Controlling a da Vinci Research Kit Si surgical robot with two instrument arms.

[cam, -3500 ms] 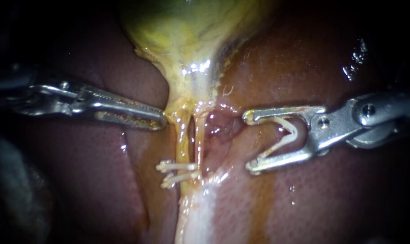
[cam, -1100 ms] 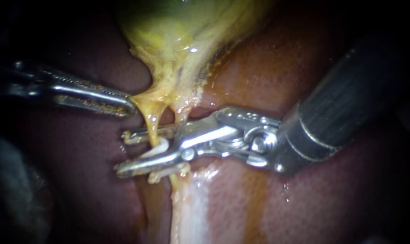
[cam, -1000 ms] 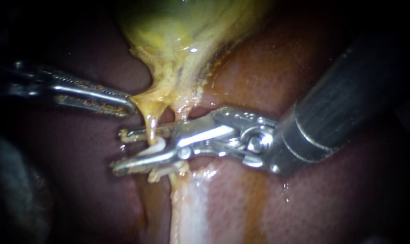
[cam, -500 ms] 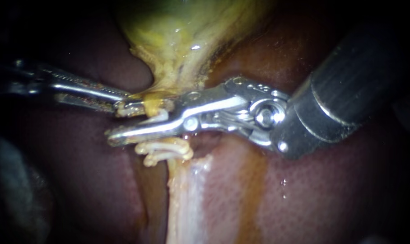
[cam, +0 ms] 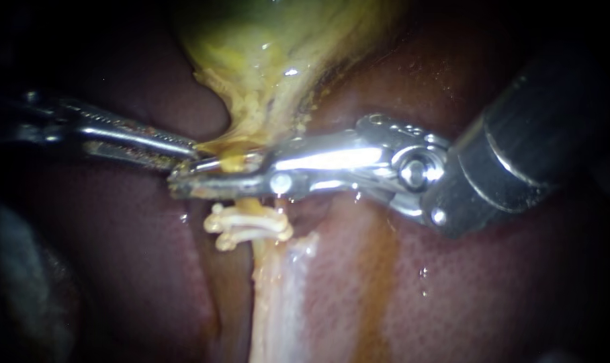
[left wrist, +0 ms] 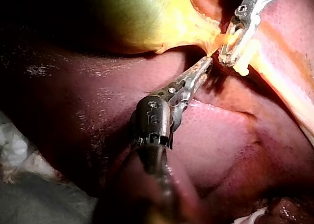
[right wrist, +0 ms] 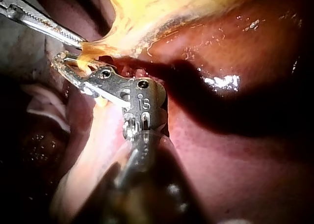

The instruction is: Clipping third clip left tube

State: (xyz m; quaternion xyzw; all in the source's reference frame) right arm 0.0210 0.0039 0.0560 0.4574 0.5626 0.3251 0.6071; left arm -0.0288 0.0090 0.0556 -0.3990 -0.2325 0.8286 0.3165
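Just above the two seated clips (cam: 248, 227), the jaws of the right instrument (cam: 184, 179), parted a moment ago, now squeeze the left tube (cam: 235, 162), so the third clip is probably closing, while the jaws of the left instrument (cam: 187, 144) hold the gallbladder (cam: 271, 60) by its neck.

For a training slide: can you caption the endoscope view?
Right instrument clamps onto the tube just above two clips; left instrument grips tissue below the gallbladder.

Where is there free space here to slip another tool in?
Free: smooth dark-red liver below the shiny right instrument, beside the pale tissue strip; also liver under the left instrument, left of the two white clips. Crowded: where both instruments meet at the thin yellow tube beneath the yellow-green gallbladder.
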